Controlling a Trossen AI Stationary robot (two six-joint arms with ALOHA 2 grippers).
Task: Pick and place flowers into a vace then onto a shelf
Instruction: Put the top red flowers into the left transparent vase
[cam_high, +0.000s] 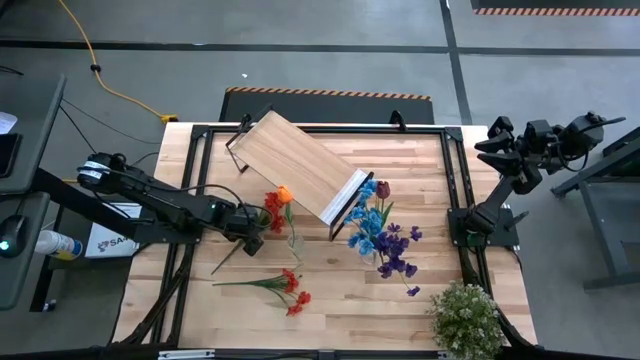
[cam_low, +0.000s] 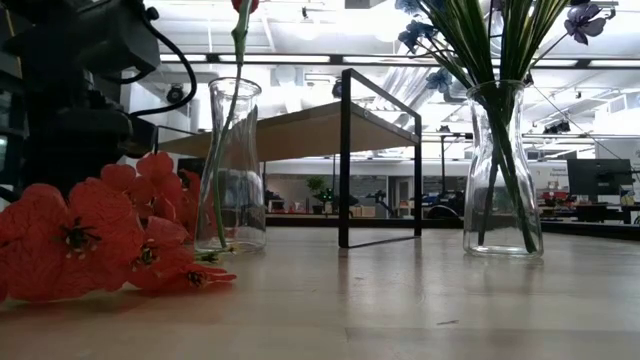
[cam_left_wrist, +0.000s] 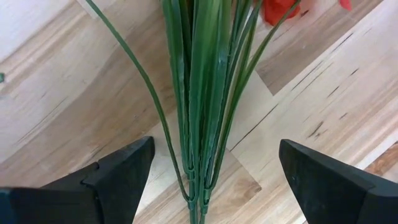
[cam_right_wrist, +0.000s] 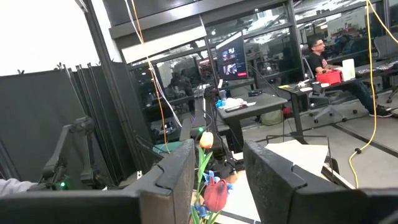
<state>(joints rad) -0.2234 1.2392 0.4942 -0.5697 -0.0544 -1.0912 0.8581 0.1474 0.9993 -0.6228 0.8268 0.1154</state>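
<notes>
Green stems fill my left wrist view: the left gripper (cam_left_wrist: 205, 180) is spread wide, fingers either side of a stem bundle (cam_left_wrist: 199, 99), nothing pinched yet. In the high view this gripper (cam_high: 252, 232) sits at roughly 9 o'clock from the surface (cam_high: 340, 300) centre, over the red-orange flower bunch (cam_high: 274, 208).

Progress, as I judge it: partial. The blue and purple flowers (cam_high: 385, 235) stand in a glass vase (cam_low: 502, 170) at about 3 o'clock of centre. A second glass vase (cam_low: 231, 165) holds one thin stem with an orange head (cam_low: 243, 5) at the frame top. Another red spray (cam_high: 285, 285) lies loose at 6 o'clock, well apart from either vase. The shelf (cam_high: 300, 163) at 12 o'clock is bare in the high view; no vase stands on it. Left to do: both loose bunches into a vase, then vases up onto the shelf.

Cross-view notes: only the low view shows the vases as clear glass and the shelf's black frame (cam_low: 345, 160) between them; overhead they nearly vanish. Only the high view shows the pale bushy plant (cam_high: 465, 315) at 5 o'clock.

Right gripper (cam_high: 485, 145) is parked off the surface at 2 o'clock, fingers (cam_right_wrist: 180, 174) apart, holding nothing.
</notes>
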